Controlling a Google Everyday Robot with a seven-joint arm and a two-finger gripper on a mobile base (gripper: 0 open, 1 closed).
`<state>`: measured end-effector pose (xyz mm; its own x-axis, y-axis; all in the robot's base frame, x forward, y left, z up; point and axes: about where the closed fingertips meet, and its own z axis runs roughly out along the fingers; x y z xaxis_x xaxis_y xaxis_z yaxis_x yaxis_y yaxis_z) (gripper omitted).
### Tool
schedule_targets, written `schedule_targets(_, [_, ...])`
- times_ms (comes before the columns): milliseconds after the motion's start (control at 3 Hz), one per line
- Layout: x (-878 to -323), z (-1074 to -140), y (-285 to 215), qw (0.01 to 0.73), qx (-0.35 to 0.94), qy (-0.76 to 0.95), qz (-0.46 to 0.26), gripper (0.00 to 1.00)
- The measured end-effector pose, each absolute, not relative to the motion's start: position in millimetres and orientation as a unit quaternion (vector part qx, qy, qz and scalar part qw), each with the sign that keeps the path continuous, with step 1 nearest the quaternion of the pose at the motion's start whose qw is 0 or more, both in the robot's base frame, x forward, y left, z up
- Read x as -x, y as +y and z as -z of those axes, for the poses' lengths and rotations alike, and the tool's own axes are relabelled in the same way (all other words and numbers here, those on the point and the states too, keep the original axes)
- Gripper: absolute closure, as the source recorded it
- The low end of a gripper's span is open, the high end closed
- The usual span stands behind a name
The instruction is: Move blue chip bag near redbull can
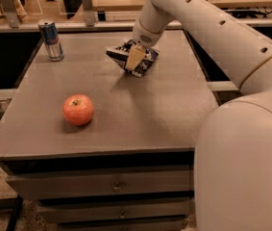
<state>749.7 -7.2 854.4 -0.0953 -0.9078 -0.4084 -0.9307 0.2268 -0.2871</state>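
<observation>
Camera view — pincer [134, 62] grips blue chip bag [147, 60] — redbull can [51, 40] at corner.

Behind the tan-fingered claw [134, 61], clamped on the blue chip bag [147, 61] over the desk [164, 105], a smooth white arm with dark holes and a gold seam is seen.

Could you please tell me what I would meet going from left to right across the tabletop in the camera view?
The redbull can → apple → blue chip bag, gripped by the pincer over the far middle of the table.
</observation>
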Motion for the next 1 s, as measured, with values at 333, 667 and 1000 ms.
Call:
schedule_targets(333, [-749.8, -851.2, -5.9, 0.255, 0.622, 0.74, -0.023, 0.63])
schedule_targets(667, [-749.9, -847.8, -4.4, 0.253, 0.623, 0.74, -0.025, 0.87])
schedule_targets(1000, [-750.0, -845.9, -3.5, 0.252, 0.624, 0.74, -0.026, 1.0])
